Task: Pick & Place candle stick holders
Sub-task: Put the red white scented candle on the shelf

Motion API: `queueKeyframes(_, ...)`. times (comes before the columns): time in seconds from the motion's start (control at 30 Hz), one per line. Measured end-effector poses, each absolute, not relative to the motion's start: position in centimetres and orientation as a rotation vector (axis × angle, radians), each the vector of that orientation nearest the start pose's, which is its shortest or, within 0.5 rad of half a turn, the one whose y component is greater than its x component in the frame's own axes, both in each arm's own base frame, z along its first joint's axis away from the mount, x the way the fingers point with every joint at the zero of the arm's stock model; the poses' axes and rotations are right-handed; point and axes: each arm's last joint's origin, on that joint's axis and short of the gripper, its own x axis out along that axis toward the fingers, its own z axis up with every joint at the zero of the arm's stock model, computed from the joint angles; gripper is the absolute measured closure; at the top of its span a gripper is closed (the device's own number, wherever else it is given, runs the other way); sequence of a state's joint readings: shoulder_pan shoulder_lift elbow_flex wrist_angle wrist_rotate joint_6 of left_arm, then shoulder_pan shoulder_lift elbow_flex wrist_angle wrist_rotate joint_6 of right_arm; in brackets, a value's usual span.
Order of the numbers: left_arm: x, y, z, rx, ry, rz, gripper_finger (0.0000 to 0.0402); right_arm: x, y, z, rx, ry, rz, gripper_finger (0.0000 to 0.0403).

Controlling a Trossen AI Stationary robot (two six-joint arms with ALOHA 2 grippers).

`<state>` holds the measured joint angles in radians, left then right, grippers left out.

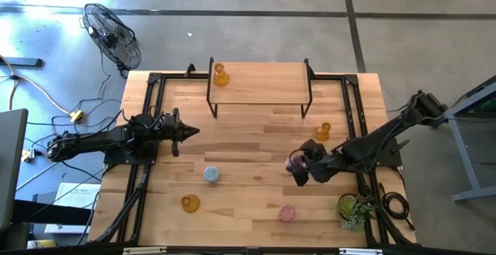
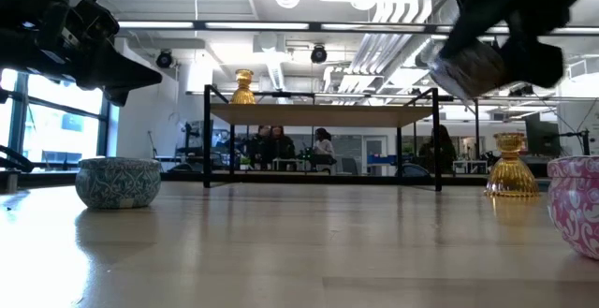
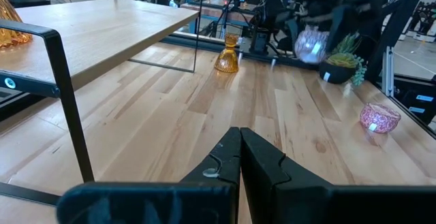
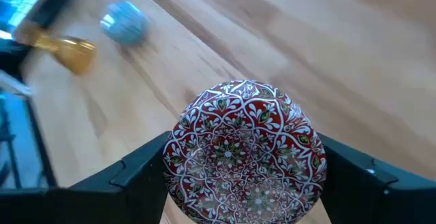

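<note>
Candle stick holders: six on or over the wooden worktop (image 1: 256, 143); small translucent glass pieces.
Held holder: pink bowl with red-and-white floral pattern (image 4: 246, 152), round, gripped between the right hand's (image 1: 297, 168) two dark fingers, lifted clear of the worktop right of centre.
Second pink holder (image 1: 287, 213): low patterned bowl near the front edge, just ahead of the right hand.
Pale blue holder (image 1: 211, 175): squat patterned bowl, left of centre, well apart from both hands.
Amber holders: one ribbed and footed (image 1: 322, 132) beside the shelf's right leg; one (image 1: 190, 203) on the front left; one (image 1: 220, 74) standing on the shelf's left end.
Shelf (image 1: 260, 83): flat wooden board on thin black metal legs, at the worktop's back.
Left hand (image 1: 191, 132): closed, empty, pointed tips together, hovering at the left side.
Around: green potted plant (image 1: 355, 208) at the front right corner, near the right arm; black fan (image 1: 113, 36) on the floor beyond the left corner.
</note>
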<state>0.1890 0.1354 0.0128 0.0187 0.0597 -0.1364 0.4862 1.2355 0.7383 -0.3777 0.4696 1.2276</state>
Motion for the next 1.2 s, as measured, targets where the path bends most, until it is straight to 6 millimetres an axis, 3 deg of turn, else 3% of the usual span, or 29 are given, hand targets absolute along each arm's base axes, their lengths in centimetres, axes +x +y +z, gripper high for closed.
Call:
queueKeyframes(0.23,10.3,1.8,15.9,-0.149,0.094,0.136,0.0399,22.3,6.9,25.1,0.574,0.492,-0.373,0.0113)
queueKeyframes(0.53,10.4,1.8,15.9,-0.149,0.095,0.136,0.0399,23.4,2.3,34.5,0.265,0.463,-0.429,0.0113)
queueKeyframes(0.8,10.4,1.8,15.9,-0.149,0.095,0.136,0.0399,23.8,-2.5,41.5,0.182,0.587,-0.608,0.0113)
queueKeyframes(1.0,10.3,1.8,15.9,-0.149,0.094,0.136,0.0399,25.3,-6.7,44.2,0.185,0.657,-0.651,0.0113)
queueKeyframes(1.2,10.4,1.8,15.9,-0.149,0.095,0.136,0.0399,26.9,-11.4,44.6,0.244,0.751,-0.667,0.0113)
